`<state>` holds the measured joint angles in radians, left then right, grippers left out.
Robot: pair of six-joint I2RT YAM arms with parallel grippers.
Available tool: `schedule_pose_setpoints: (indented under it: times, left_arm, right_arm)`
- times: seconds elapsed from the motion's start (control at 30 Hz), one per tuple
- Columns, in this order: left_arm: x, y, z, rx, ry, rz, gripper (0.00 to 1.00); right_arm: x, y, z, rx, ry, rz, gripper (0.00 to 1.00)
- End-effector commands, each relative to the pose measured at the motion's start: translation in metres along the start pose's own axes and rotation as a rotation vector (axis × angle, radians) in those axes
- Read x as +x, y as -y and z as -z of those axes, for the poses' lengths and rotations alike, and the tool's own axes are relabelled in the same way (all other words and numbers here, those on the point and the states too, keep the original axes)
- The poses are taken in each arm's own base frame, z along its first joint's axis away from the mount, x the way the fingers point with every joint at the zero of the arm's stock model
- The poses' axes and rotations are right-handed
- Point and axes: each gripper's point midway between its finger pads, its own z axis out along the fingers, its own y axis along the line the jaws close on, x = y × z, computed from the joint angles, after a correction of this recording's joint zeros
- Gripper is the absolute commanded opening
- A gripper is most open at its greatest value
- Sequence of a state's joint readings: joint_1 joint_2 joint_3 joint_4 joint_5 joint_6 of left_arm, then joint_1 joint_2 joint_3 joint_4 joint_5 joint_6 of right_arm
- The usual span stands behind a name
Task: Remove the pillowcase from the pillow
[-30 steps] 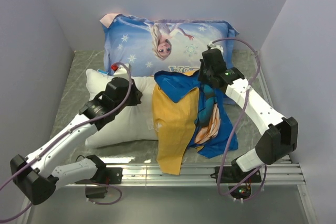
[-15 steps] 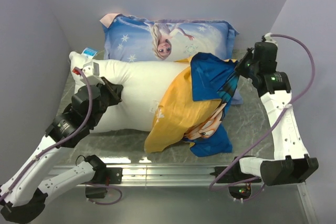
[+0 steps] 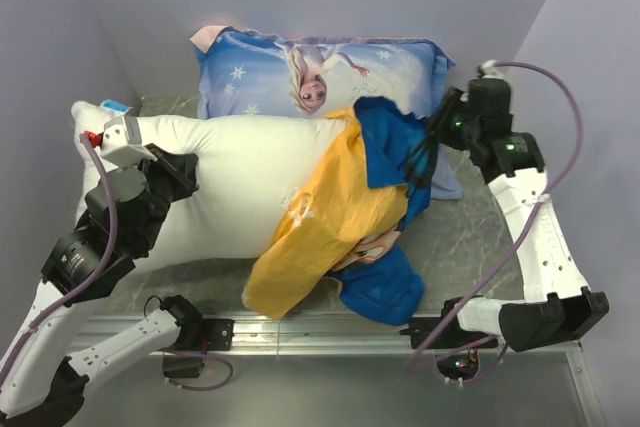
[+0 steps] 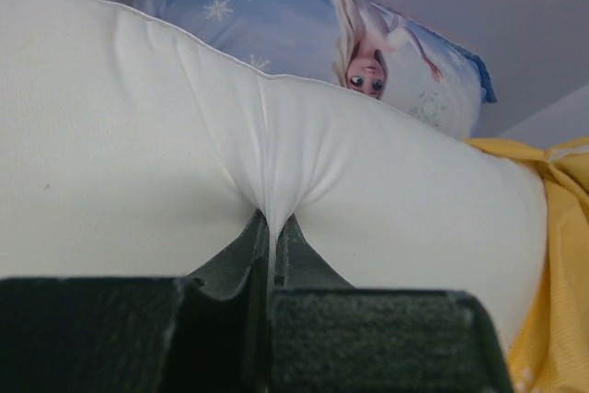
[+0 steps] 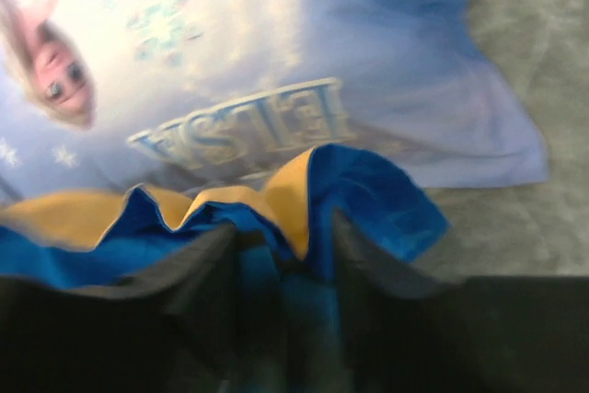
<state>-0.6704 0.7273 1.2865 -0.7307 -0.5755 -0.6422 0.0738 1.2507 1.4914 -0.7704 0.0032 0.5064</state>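
The white pillow (image 3: 240, 177) lies across the left and middle of the table. Its right end is still inside the yellow and blue pillowcase (image 3: 330, 217). My left gripper (image 3: 185, 169) is shut on a fold of the pillow's white fabric, seen as a tight pinch in the left wrist view (image 4: 270, 227). The pillow (image 4: 138, 135) fills that view, with the yellow pillowcase (image 4: 552, 255) at its right edge. My right gripper (image 3: 433, 128) is at the pillowcase's far right edge. Its jaws (image 5: 281, 246) stand apart, with a loose ruffle of the pillowcase (image 5: 368, 190) lying between them.
A light blue Elsa-print pillow (image 3: 320, 72) leans against the back wall behind both, also in the wrist views (image 4: 368, 52) (image 5: 276, 62). Grey marbled tabletop (image 3: 470, 247) shows at the right. A metal rail (image 3: 320, 332) runs along the near edge. Walls close in left, back and right.
My left arm has dragged the pillow further left, so more white shows outside the case. My right gripper's jaws have parted, and the pillowcase has sagged toward the near edge.
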Motion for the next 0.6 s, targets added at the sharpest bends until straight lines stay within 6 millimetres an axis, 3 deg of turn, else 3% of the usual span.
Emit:
schedule_pose_setpoints:
  times: [0.0, 0.03, 0.1, 0.13, 0.17, 0.23, 0.27, 0.3, 0.37, 0.4, 0.47, 0.5, 0.57]
  left_arm:
    - [-0.055, 0.005, -0.001, -0.032, 0.193, 0.08, 0.01]
    - [-0.054, 0.009, -0.008, -0.036, 0.198, 0.079, 0.01]
    - [-0.051, 0.006, -0.015, -0.068, 0.201, 0.061, 0.01]
    - [-0.047, 0.006, -0.023, -0.089, 0.195, 0.045, 0.01]
    - [-0.046, 0.003, -0.026, -0.115, 0.201, 0.035, 0.01]
    - [-0.043, 0.002, -0.033, -0.136, 0.2, 0.02, 0.01]
    - [-0.042, 0.001, -0.035, -0.142, 0.206, 0.019, 0.01]
    - [-0.042, 0.002, -0.036, -0.143, 0.207, 0.019, 0.01]
    - [-0.043, 0.001, -0.038, -0.154, 0.216, 0.017, 0.01]
    - [-0.041, 0.0, -0.041, -0.172, 0.212, 0.004, 0.01]
    - [-0.043, -0.005, -0.043, -0.208, 0.219, -0.014, 0.01]
    - [-0.04, -0.005, -0.047, -0.221, 0.211, -0.026, 0.0]
    - [-0.04, -0.005, -0.05, -0.227, 0.213, -0.032, 0.01]
  right_arm:
    - [-0.007, -0.044, 0.01, -0.045, 0.106, 0.145, 0.52]
    - [0.007, -0.044, 0.007, -0.048, 0.087, 0.156, 0.56]
    - [0.013, -0.054, 0.022, -0.101, 0.11, 0.162, 0.64]
    - [0.019, -0.049, 0.025, -0.084, 0.113, 0.168, 0.66]
    - [0.02, -0.053, 0.042, -0.115, 0.136, 0.171, 0.79]
    - [0.046, -0.06, 0.057, -0.163, 0.117, 0.209, 0.83]
    - [0.052, -0.062, 0.074, -0.211, 0.128, 0.199, 0.84]
    - [0.077, -0.058, 0.071, -0.226, 0.085, 0.207, 0.84]
    - [0.102, -0.056, 0.086, -0.265, 0.063, 0.195, 0.85]
    - [0.136, -0.054, 0.084, -0.291, -0.002, 0.231, 0.85]
    - [0.161, -0.057, 0.092, -0.352, -0.035, 0.185, 0.85]
    - [0.19, -0.053, 0.088, -0.356, -0.087, 0.209, 0.85]
    - [0.228, -0.063, 0.095, -0.395, -0.143, 0.217, 0.84]
